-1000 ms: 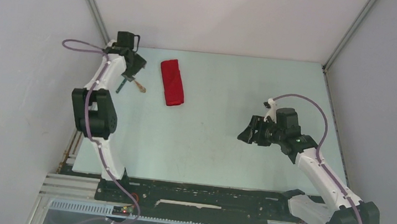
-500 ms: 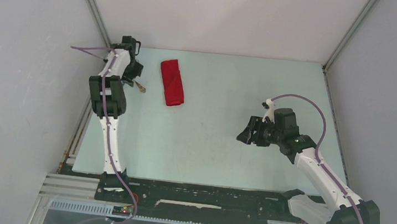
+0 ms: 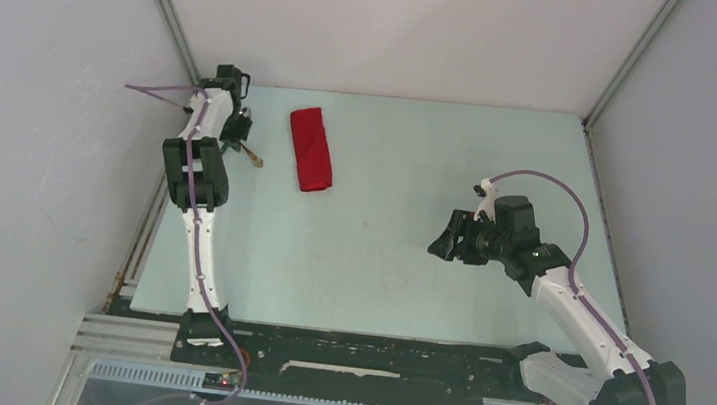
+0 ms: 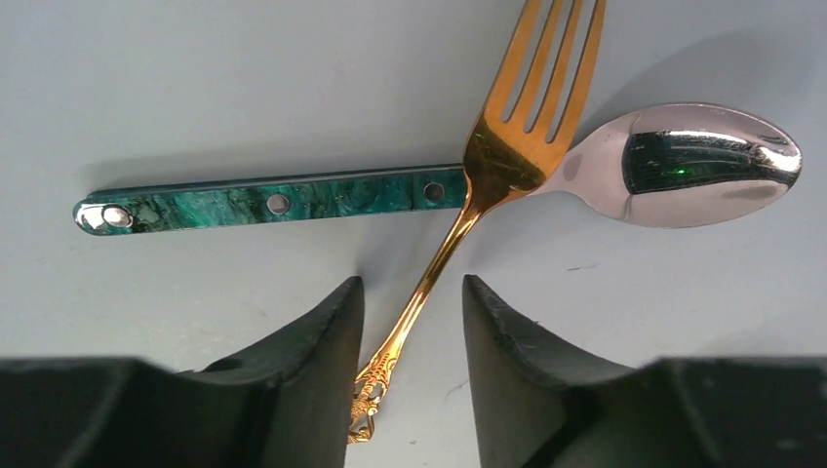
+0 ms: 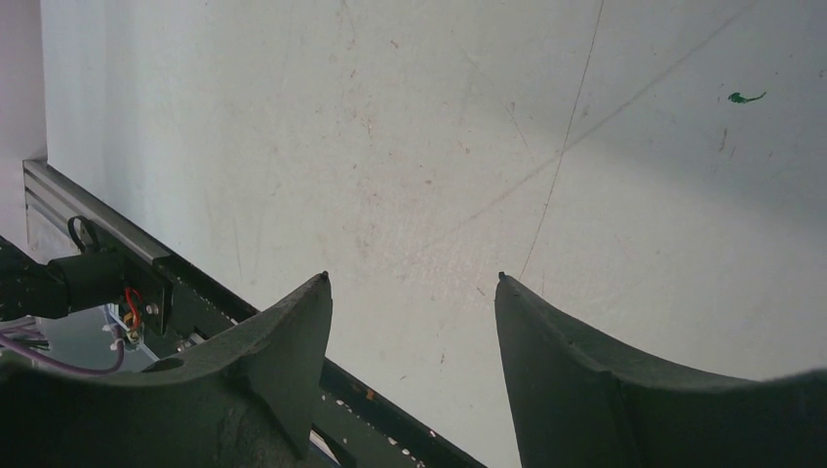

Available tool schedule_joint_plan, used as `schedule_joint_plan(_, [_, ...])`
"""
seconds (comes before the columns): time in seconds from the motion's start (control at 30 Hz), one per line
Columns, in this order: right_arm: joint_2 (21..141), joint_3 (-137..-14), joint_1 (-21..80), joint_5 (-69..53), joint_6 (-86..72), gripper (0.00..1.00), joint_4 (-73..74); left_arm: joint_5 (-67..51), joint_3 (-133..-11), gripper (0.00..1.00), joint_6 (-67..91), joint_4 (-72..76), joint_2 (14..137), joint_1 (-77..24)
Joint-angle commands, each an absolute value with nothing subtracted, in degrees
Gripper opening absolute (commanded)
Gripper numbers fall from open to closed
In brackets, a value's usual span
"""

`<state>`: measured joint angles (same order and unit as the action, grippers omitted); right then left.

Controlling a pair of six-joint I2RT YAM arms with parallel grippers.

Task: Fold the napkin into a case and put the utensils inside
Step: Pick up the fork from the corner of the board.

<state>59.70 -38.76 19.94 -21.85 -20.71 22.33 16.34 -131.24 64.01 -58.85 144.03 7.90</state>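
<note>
One red case (image 3: 311, 148), one gold fork (image 4: 502, 161), one teal-handled silver spoon (image 4: 712, 161)

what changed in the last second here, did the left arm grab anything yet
The left arm swung its elbow inward and forward; the left tool now straddles the handle of the gold fork, open, nothing gripped. The red case and the open right tool stayed put.

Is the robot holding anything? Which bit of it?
Nothing yet. The left pincer straddles the thin handle of the gold fork, not closed on it; the right pincer is open and empty.
</note>
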Motion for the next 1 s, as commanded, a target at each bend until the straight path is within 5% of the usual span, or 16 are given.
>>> schedule_joint_plan(0.0, [59.01,-40.43,20.34,-20.79,-20.96,0.70,21.87,17.98,-133.08,0.41,63.42,-59.51,144.89,8.68])
schedule_joint_plan(0.2, [60.63,-40.42,21.10,-21.78,-21.50,0.70,19.75,13.54,-128.11,0.01,57.62,-55.87,141.33,9.45])
schedule_joint_plan(0.5, [64.20,-42.17,25.91,-21.71,-22.24,0.71,16.20,6.32,-110.49,0.00,47.88,-45.31,122.70,9.33])
schedule_joint_plan(0.7, [74.13,-45.07,27.07,-38.80,-25.83,0.77,3.65,-19.38,-78.00,0.00,47.41,-11.01,98.40,8.28])
schedule_joint_plan(0.83, [86.11,-49.15,27.22,-55.34,-42.42,0.78,-18.79,-37.73,-60.86,0.00,57.16,26.30,89.30,2.46])
schedule_joint_plan(0.97, [98.03,-52.15,28.43,-62.15,-71.27,0.79,-58.55,-43.67,-54.21,0.00,58.01,44.00,83.76,-6.79])
